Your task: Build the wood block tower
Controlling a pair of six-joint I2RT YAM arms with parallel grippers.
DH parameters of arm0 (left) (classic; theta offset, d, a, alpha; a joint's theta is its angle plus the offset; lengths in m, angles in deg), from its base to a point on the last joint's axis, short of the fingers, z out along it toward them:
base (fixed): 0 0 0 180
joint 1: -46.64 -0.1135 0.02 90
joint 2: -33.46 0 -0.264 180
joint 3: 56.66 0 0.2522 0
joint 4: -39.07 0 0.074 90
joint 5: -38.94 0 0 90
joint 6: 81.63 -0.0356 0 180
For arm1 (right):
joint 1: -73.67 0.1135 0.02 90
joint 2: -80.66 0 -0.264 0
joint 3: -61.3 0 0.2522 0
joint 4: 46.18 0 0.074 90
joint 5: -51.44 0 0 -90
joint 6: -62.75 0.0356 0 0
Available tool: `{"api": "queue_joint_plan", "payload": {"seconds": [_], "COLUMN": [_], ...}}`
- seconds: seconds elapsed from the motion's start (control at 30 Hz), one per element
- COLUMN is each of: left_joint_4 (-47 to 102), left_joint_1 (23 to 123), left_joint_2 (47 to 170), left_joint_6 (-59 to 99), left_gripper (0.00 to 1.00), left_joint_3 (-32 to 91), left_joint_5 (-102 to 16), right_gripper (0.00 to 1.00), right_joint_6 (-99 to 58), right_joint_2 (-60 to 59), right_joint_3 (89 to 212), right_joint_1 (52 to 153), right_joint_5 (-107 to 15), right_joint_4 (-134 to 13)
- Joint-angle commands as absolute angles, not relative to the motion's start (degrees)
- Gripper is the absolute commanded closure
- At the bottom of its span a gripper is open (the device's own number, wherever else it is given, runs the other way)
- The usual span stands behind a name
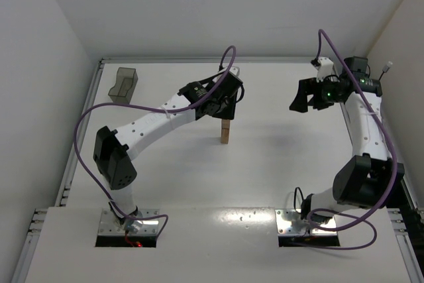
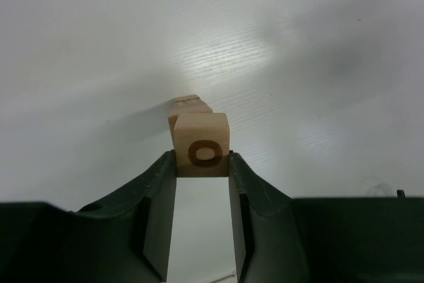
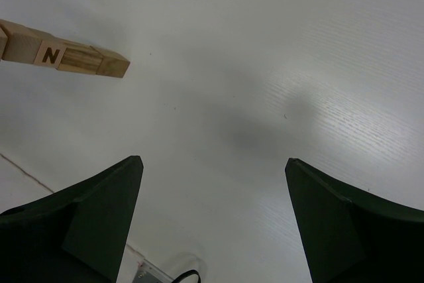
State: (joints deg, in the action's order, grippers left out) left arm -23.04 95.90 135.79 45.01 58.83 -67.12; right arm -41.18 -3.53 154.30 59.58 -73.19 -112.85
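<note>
Tower-building at the crucial moment: the left gripper [image 2: 202, 164] is clenched on a ring-marked wood block [image 2: 202, 142], pinching it by two opposite sides at the head of the tower [image 1: 226, 132], a one-block-wide column standing near the middle of the white surface [image 1: 265, 170]. No view shows whether the block rests on the one beneath or hangs just clear of it. In the left wrist view the held block appears a shade to the right of the blocks below, though the slanted look down the column may account for that. The step in hand looks like the seating of this block. It likely calls for squaring the block's edges over the column and lowering it straight down until the faces meet. The fingers should then part evenly and lift vertically, since a sideways nudge could topple so narrow a stack. The left arm [image 1: 156, 118] stretches from its base up and across to the right, elbow bent, wrist turned so the gripper points down over the tower. The right arm [image 1: 363, 130] is folded upright at the right edge, with the right gripper [image 1: 303, 97] released, jaws wide, holding nothing, well apart from the tower. A dark-grey bin [image 1: 123, 84] sits at the far left corner.
</note>
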Motion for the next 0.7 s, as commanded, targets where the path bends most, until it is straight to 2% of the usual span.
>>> {"api": "queue_joint_plan", "payload": {"seconds": [0.0,0.1,0.13,0.33,0.53,0.6,0.67], "left_joint_4": [-22.0,-22.0,-22.0,-22.0,-22.0,-22.0,-22.0], "left_joint_1": [96.5,96.5,96.5,96.5,96.5,96.5,96.5], "left_joint_2": [134.1,134.1,134.1,134.1,133.6,133.6,133.6], "left_joint_6": [44.8,44.8,44.8,44.8,44.8,44.8,44.8], "left_gripper": [0.89,0.86,0.82,0.82,0.90,1.00,1.00], "left_joint_3": [58.7,58.2,58.2,58.2,57.6,57.6,57.6], "left_joint_5": [-66.8,-66.8,-66.8,-67.3,-67.9,-67.9,-68.5], "right_gripper": [0.14,0.14,0.14,0.14,0.14,0.14,0.14], "right_joint_6": [-41.8,-41.8,-41.8,-41.8,-41.8,-41.8,-41.8], "right_joint_2": [-3.8,-3.8,-3.8,-3.8,-3.8,-3.8,-3.8], "right_joint_3": [157.0,157.0,157.0,157.0,157.0,157.0,157.0], "right_joint_1": [59.9,59.9,59.9,59.9,59.9,59.9,59.9], "right_joint_5": [-74.9,-74.9,-74.9,-74.9,-74.9,-74.9,-74.9], "right_joint_4": [-112.3,-112.8,-112.9,-112.9,-112.9,-112.9,-112.9]}}
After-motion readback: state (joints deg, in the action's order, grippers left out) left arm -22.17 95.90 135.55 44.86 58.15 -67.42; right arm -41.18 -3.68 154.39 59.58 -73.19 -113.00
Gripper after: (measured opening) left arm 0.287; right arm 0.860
